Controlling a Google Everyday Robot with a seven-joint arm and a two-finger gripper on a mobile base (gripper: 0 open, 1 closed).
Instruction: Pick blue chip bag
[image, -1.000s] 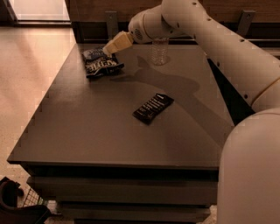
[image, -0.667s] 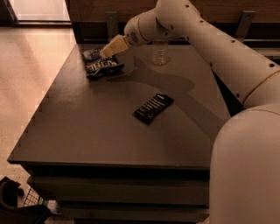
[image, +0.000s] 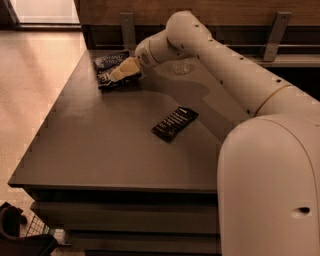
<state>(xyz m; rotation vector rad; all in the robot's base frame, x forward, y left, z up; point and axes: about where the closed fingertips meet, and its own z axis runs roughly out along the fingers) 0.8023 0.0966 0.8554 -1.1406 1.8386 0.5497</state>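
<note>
The blue chip bag (image: 106, 67) is a small crinkled dark bag with white lettering, lying at the far left corner of the dark table (image: 100, 145). My gripper (image: 121, 72) has pale fingers and sits right over the bag's right half, reaching down onto it from the arm that stretches across the table from the right. The gripper hides part of the bag.
A flat black wrapped bar (image: 174, 123) with white text lies mid-table. A clear plastic bottle (image: 183, 66) stands at the back, partly behind the arm. My white arm and body (image: 270, 165) fill the right side. The tan floor (image: 30, 90) lies left of the table.
The gripper has moved down and left onto the chip bag. The bar and the bag have not moved.
</note>
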